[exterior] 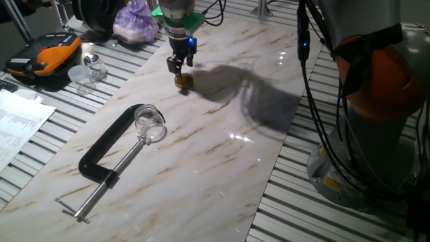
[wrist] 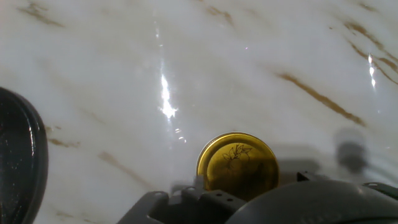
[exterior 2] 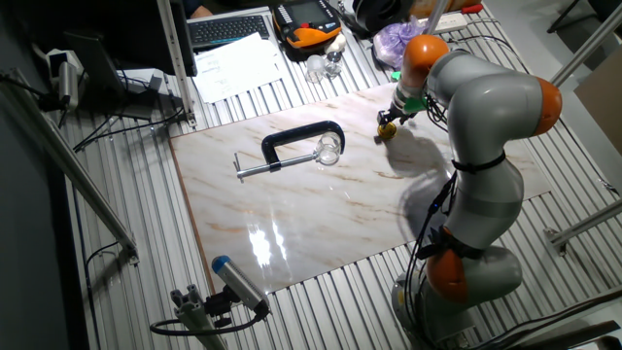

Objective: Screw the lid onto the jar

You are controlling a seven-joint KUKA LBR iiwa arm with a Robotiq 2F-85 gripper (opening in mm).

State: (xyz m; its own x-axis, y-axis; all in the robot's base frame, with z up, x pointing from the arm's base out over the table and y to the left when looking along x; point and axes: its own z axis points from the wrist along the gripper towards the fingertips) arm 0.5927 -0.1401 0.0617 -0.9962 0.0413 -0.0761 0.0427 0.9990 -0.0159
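Gold-coloured metal identifies the lid (wrist: pixel 237 162), a small flat screw cap lying face-up on the marble tabletop (exterior: pixel 222 154), toward its far edge in one fixed view and directly below the gripper (exterior: pixel 179 66). The gripper hangs just above the lid; in that view its dark fingers are well apart and hold nothing, though the hand view shows only the base of the hand, so the exact width of the opening cannot be read. The jar (exterior: pixel 149 122), of clear glass, stands well apart from the lid near the middle of the tabletop, clamped between the jaws of a black C-clamp (exterior: pixel 107 151) whose screw bar points toward the near left corner (the mouth faces upward, as far as the views allow).

As a judgement, the lid is light, rigid and thin, with a smooth, slippery top; lying flat, it offers little height to seize. The sensible hold is across its rim, fingers on opposite sides and lowered nearly to the marble, since a shallow or off-centre pinch could let it skid or tip. The jar is stiff but fragile; the clamp should resist the turning force, so the lid needs to come down level onto the threads before any twist.
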